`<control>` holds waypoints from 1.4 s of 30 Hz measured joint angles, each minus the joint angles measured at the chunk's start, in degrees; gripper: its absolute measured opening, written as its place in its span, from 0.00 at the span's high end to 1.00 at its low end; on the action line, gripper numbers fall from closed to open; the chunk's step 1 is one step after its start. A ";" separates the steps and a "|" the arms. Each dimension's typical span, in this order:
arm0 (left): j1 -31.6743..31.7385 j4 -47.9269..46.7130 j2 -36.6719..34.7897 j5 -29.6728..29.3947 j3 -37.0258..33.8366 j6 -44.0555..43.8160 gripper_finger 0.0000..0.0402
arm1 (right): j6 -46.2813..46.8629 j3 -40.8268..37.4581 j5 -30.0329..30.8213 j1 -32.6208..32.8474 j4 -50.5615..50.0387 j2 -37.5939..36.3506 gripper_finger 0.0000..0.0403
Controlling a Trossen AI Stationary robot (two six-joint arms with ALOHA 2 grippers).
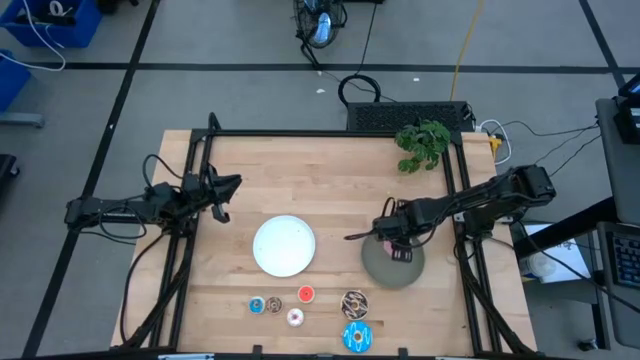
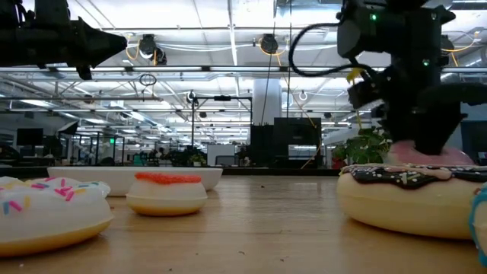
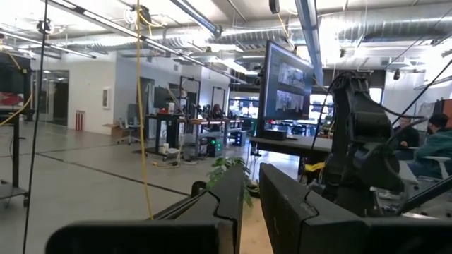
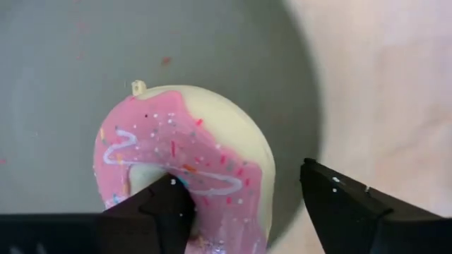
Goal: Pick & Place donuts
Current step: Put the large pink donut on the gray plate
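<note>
We read no writing anywhere. Our right gripper [image 4: 244, 204] hangs over the round grey plate [image 4: 63, 63], fingers spread astride the pink-frosted toy donut ring [image 4: 180, 152] lying on it. Our left gripper [image 1: 222, 190] waits beyond the round white plate [image 1: 284, 245], fingers nearly together.

Two dark, slim jointed arms here, black cabling trailing along them. The right gripper [image 4: 244, 201] shows matte black, wedge-shaped fingers [image 4: 346, 208].
</note>
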 joint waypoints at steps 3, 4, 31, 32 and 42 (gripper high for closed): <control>-0.02 -0.02 0.00 -0.07 0.00 0.43 0.87 | -0.92 2.01 1.78 0.02 -1.91 -0.02 0.39; 0.00 -0.06 0.00 -0.07 0.00 0.54 0.87 | -1.21 2.27 1.22 0.01 -1.68 -0.04 0.39; 0.00 -1.01 0.00 -0.90 0.00 0.35 0.87 | -7.37 3.18 -7.23 3.03 0.72 -2.48 0.14; -0.01 -1.34 0.00 -0.90 0.00 0.35 0.87 | -7.96 3.16 -7.20 3.02 0.61 -2.51 0.14; -0.01 -1.72 0.00 -0.92 0.00 1.74 0.87 | -7.70 3.14 0.12 5.58 0.00 -2.01 0.45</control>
